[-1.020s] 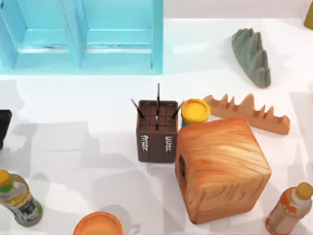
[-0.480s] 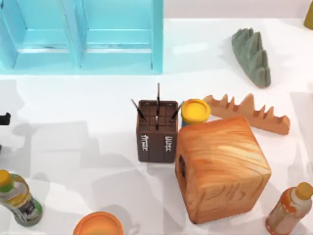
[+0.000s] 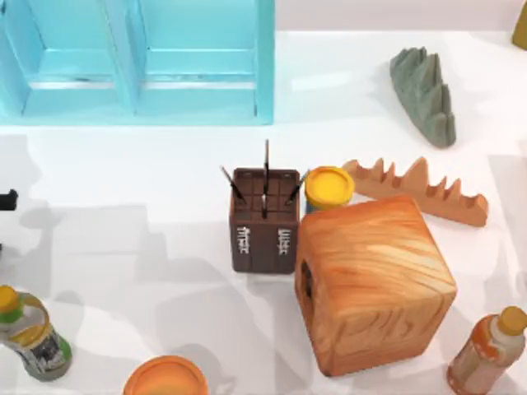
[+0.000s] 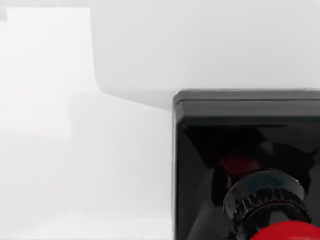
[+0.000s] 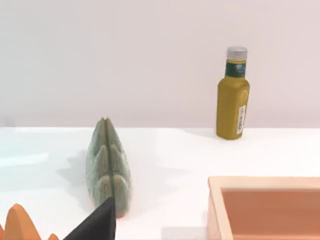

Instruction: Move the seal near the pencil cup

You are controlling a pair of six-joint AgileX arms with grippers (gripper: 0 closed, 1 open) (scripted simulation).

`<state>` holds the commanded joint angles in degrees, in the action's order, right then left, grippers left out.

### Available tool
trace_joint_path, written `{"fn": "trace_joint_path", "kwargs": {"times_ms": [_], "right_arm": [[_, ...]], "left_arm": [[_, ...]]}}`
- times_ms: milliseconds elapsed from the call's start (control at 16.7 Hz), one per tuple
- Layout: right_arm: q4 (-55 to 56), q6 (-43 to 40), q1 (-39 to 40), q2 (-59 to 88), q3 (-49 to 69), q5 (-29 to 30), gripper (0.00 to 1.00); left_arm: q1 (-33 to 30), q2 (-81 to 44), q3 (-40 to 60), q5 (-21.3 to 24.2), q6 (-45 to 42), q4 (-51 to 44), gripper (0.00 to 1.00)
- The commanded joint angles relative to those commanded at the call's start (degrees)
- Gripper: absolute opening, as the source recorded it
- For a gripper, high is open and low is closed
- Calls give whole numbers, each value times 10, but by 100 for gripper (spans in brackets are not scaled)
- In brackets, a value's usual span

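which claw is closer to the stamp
Left. The left claw is at the table's left edge, its wrist camera right up against the stamp; the right claw is off by the green ridged piece.

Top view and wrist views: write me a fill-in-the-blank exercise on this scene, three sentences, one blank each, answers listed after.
1. The jar beside the pencil cup has a ____ lid.
2. In the top view, the wooden cube stands at the pencil cup's ____ side.
3. In the left wrist view, the seal has a black base and a ____ knob.

Missing words: yellow; right; red
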<state>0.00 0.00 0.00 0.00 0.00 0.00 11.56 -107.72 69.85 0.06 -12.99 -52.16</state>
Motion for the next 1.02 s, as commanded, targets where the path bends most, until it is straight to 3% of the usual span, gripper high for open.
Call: {"fn": "trace_joint_path", "kwargs": {"times_ms": [360,780,1020], "right_arm": [[0,0,0,0,0,0,100],[0,0,0,0,0,0,100],[0,0,0,0,0,0,100]], "left_arm": [[-22,2,22,0,20,-23,0],[-185,29,199,0,183,-246,0],[-244,51,258,0,243,-309,0]]}}
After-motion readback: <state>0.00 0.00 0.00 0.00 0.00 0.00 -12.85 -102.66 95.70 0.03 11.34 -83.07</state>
